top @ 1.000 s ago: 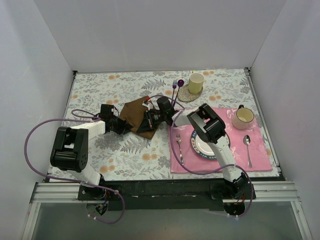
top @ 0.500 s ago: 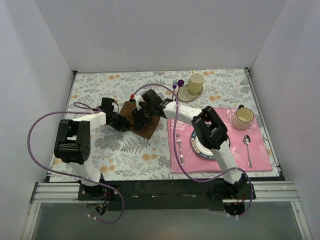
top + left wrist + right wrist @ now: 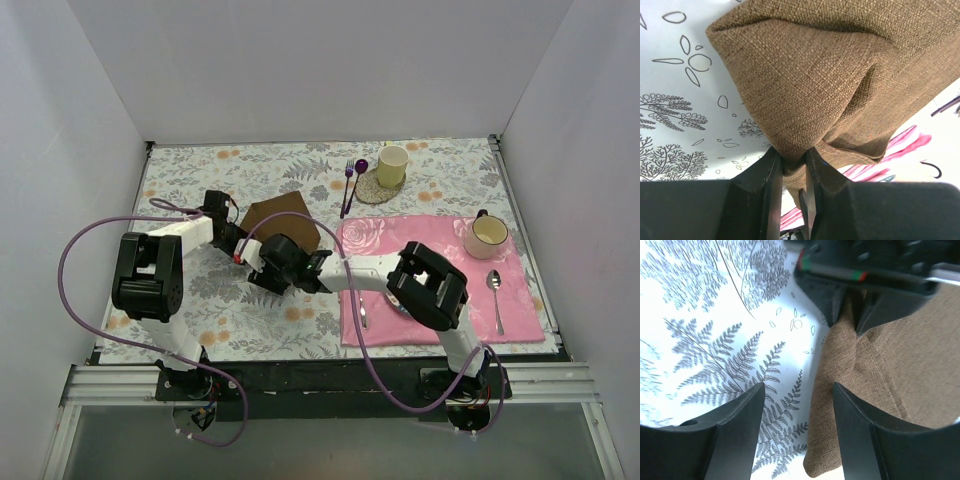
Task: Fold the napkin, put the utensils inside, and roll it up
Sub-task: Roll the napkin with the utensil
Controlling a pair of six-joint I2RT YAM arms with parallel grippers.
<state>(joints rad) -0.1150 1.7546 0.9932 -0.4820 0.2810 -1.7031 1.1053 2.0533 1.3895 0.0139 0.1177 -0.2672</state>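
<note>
Pinching one edge of the brown napkin, my left claw is clenched on the cloth, a small tuck of fabric squeezed between its two fingers. The napkin lies partly folded on the fern-printed tablecloth, left of the pink mat. My right claw is released, fingers spread wide and holding nothing. From its wrist camera, the napkin's near edge runs straight ahead between the fingers toward the left claw, with most of the cloth off to the right. I judge the right claw should shift right and close on that edge.
</note>
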